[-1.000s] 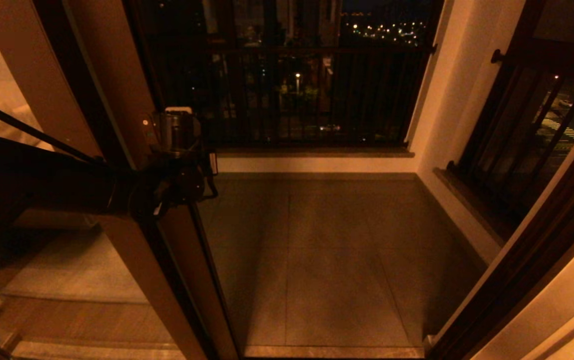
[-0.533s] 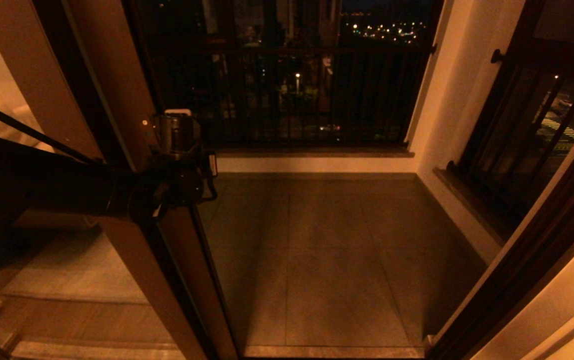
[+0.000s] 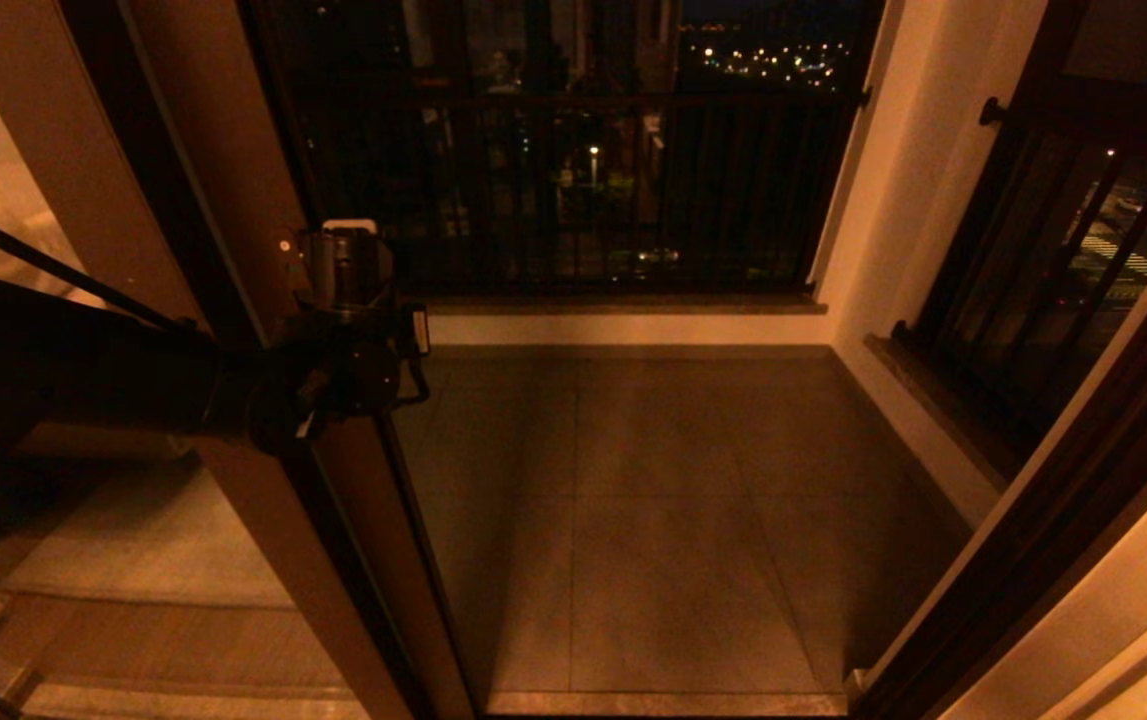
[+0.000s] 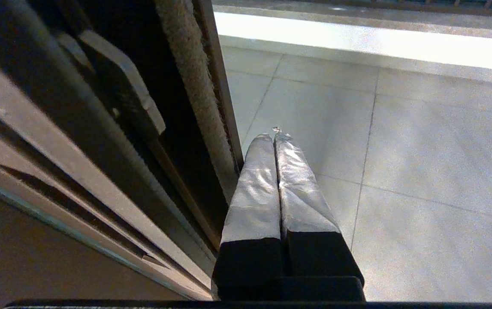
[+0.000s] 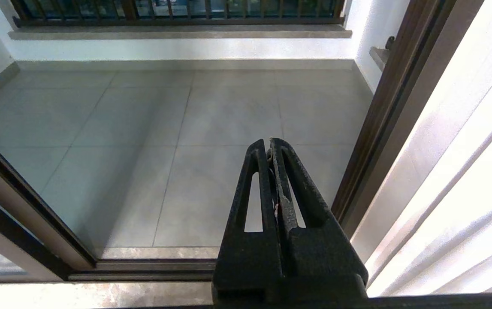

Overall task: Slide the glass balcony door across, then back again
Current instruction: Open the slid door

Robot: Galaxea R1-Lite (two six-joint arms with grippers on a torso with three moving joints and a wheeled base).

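Brown frame fills the left of my head view: the door (image 3: 333, 560) stands pushed to my left, its leading stile running from the floor track up past my left hand (image 3: 353, 262), and the doorway to the balcony floor (image 3: 653, 520) lies open to the right of it. That stile's long axis is upright, and the door's travel runs sideways across the opening, toward the jamb (image 3: 1063, 520) on my right.

My left hand sits at the stile's free edge, fingers (image 4: 256, 189) pressed together with nothing between them. In the left wrist view the closed fingers lie just beside the stile's fuzzy seal strip (image 4: 194, 86), on the open-doorway side; whether they touch it I cannot tell. So the door lies to the left of that hand, and the hand is on the side toward which the door must next travel.

I judge the door is near the open end of its run. To bring it back, the hand needs a purchase on the stile, since from here it can only push leftward.

My right hand (image 5: 270, 148) hangs parked and low near the right jamb, fingers shut and empty, well apart from the stile. The left arm is much nearer.
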